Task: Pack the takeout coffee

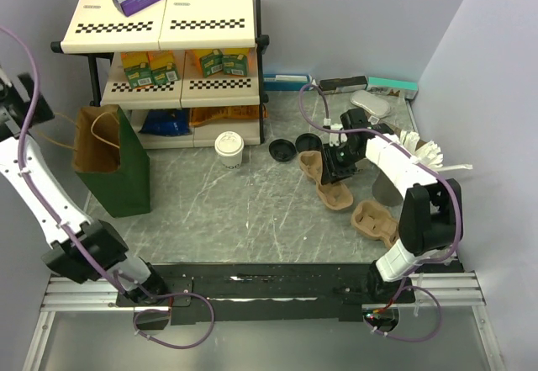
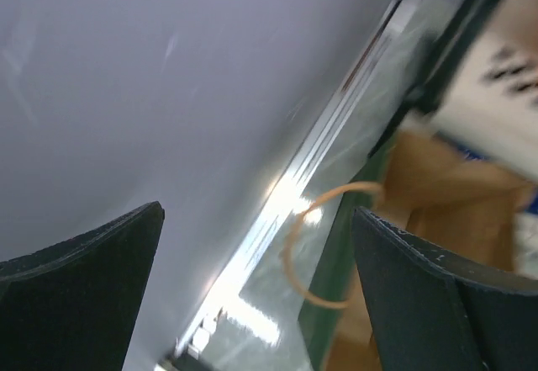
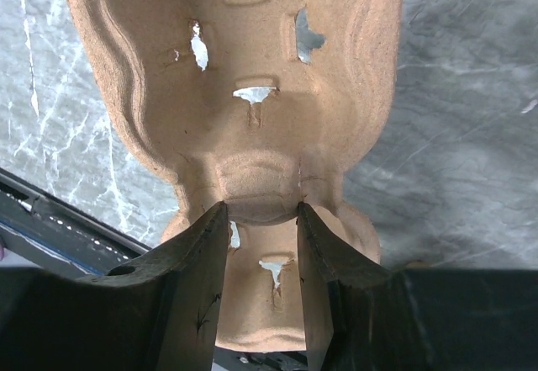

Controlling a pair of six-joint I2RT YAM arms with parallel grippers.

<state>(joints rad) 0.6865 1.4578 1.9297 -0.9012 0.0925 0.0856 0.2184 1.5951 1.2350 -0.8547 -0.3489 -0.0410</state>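
My right pincer (image 3: 261, 211) is clamped on the middle ridge of the brown moulded-pulp cup tray (image 3: 244, 93), my left pincer (image 2: 256, 219) hangs wide open, and the white lidded paper cup (image 1: 229, 148) stands left of the tray by the shelf (image 1: 181, 93), not yet packed, so nearly everything's left!

In the left wrist view everything beyond the left gripper (image 2: 256, 219) is blurred: the paper bag (image 2: 437, 177) and its handle (image 2: 287, 253) are seen only as green and brown shapes, and the pale patch at the upper right is perhaps the shelf (image 2: 504, 76). The cup tray (image 3: 252, 93) is cut off by the top edge of the right wrist view, its near end covered by the right gripper (image 3: 259, 219). The grey tumbler (image 1: 385, 188) is largely hidden behind the right arm (image 1: 395, 159). Print on the shelf packets (image 1: 151, 68) cannot be read.
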